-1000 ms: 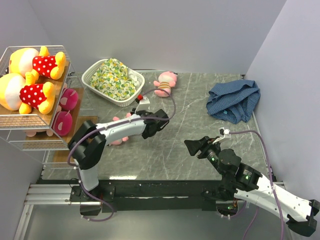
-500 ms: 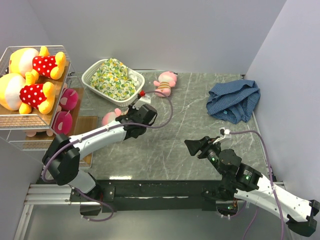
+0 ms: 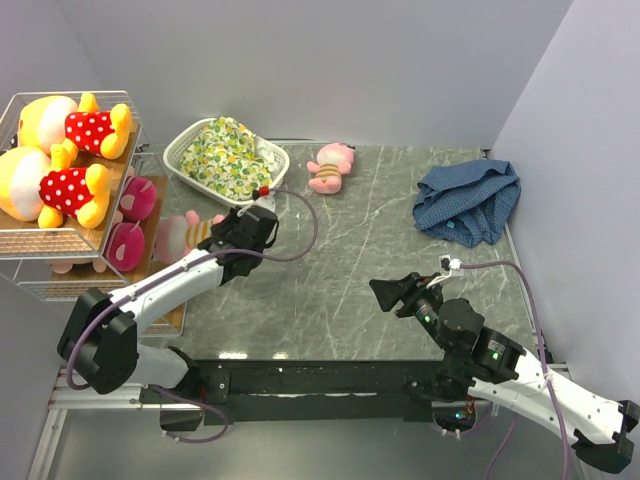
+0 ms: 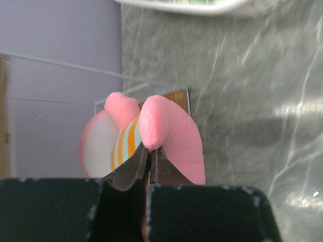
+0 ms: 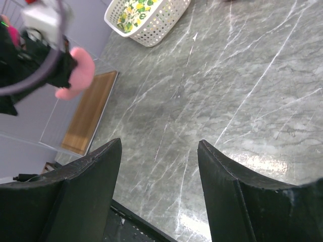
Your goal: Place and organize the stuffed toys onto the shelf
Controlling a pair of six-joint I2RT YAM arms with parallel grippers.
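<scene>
Now we have our left gripper [image 4: 150, 154] pinched fully shut on a limb of a pink stuffed toy [image 4: 169, 132] in a striped shirt, which sticks out just past the fingertips. Just beyond the toy stands the shelf [image 3: 45, 243], with two yellow bears [image 3: 45, 185] on its top tier. Our right gripper [image 5: 160, 143] hovers above the table [image 3: 380, 230] with its jaws wide apart, holding nothing. A second pink toy [image 3: 330, 167] lies well ahead of it.

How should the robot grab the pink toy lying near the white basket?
The pink toy lies flat on the table with room around it, so come straight down from above. Pinch across its striped tummy, which looks slimmer than its round pink head, so the fingers can probably close on it.
</scene>
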